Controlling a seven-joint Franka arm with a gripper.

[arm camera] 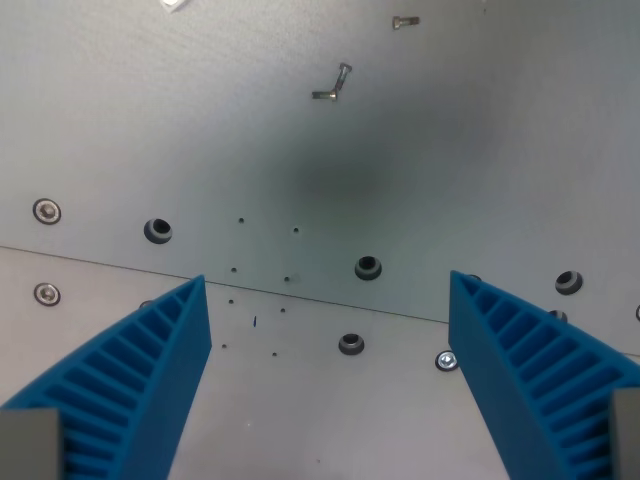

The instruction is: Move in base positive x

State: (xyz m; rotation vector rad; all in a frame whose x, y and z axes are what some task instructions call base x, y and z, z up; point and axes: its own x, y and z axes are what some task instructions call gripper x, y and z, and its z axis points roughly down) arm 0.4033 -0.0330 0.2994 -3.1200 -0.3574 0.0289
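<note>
My gripper [328, 288] is open and empty, with two blue ribbed fingers: one at the wrist view's left [140, 375] and one at the wrist view's right [535, 365]. They hang above a grey metal table [300, 150]. Nothing lies between the fingers. A seam between two plates [260, 291] runs across the table under the fingertips.
Two small loose screws lie together at the top centre [332, 85], and another at the top just right [404, 21] of centre. Bolt holes [368, 267] and fixed screws [46, 211] dot the plates. A pale object [174, 4] shows at the top edge.
</note>
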